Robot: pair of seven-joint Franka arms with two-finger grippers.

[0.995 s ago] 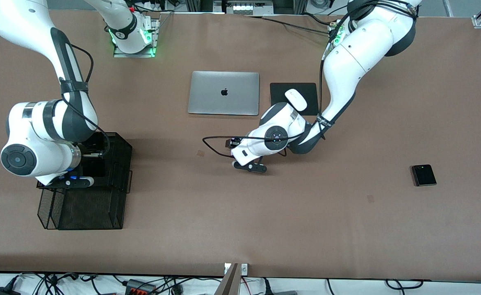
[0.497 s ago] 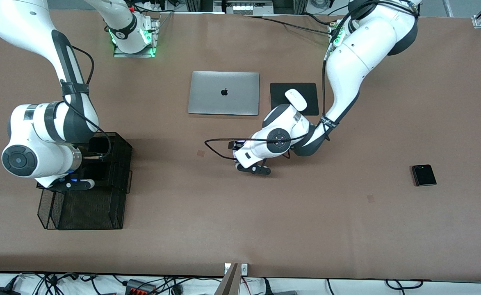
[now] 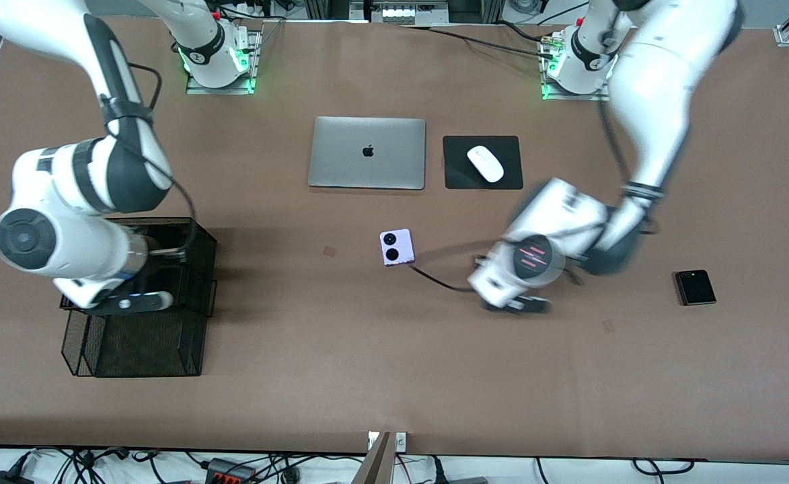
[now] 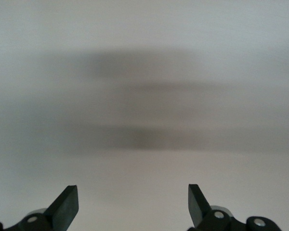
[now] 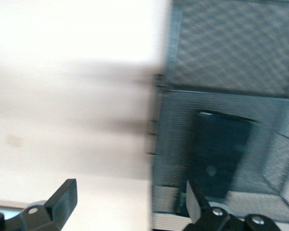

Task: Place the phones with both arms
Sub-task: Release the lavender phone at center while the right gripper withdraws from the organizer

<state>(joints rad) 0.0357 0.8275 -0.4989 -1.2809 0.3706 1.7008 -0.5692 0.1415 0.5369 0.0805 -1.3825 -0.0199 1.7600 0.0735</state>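
The lilac-white phone (image 3: pixel 397 247) lies flat on the table, lenses up, nearer the front camera than the laptop. The small black phone (image 3: pixel 695 288) lies toward the left arm's end of the table. The long slim black phone (image 5: pixel 219 154) lies inside the black mesh organizer (image 3: pixel 165 336). My left gripper (image 3: pixel 516 304) is blurred with motion, over bare table between the lilac and small black phones. In its wrist view it (image 4: pixel 132 207) is open and empty. My right gripper (image 3: pixel 140 302) hovers over the organizer. In its wrist view it (image 5: pixel 130 202) is open and empty over the organizer's edge (image 5: pixel 156 144).
A closed silver laptop (image 3: pixel 367 152) lies mid-table. Beside it a white mouse (image 3: pixel 485 163) sits on a black pad (image 3: pixel 458 176). A black cable (image 3: pixel 434 279) trails from the left wrist toward the lilac phone.
My left gripper has left the lilac phone on the table and swung fast toward the small black phone. My right arm has shifted slightly over the organizer.
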